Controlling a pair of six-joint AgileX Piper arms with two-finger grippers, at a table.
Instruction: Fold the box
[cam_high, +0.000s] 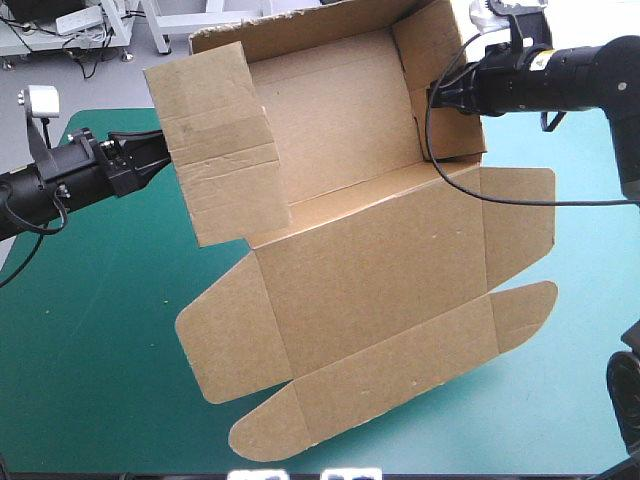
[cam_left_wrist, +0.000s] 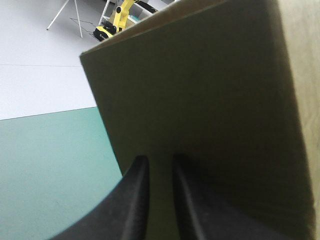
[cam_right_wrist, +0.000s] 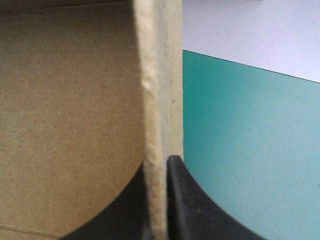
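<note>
At the left, the left tool (cam_high: 152, 160) was opening at the box (cam_high: 370, 270), its black fingers (cam_left_wrist: 135, 200) slightly apart with the left wall (cam_high: 215, 150) beyond them, as the left wrist view showed. That wall stood raised. In the middle, the far wall (cam_high: 310, 45) stood up as well, and an open tray had taken shape over the far half of the teal-green worktop (cam_high: 90, 330). The lid (cam_high: 380, 250) reached flat toward the near edge with its side flaps and rounded end flaps spread out. The lid hung in the air, well above the cover. At the right, the right wall (cam_high: 435, 70) was up too, and the right tool (cam_high: 440, 97) was pressed onto its edge, one finger on each face of the board. By the look of it the task was well along, since the sheet had become a tray with three walls standing. What seemed left was seating the side walls so they would hold unaided, then setting the tray down. No brand, label or readable writing showed on the brown board, only a few plain bands across the left wall's outer face.
</note>
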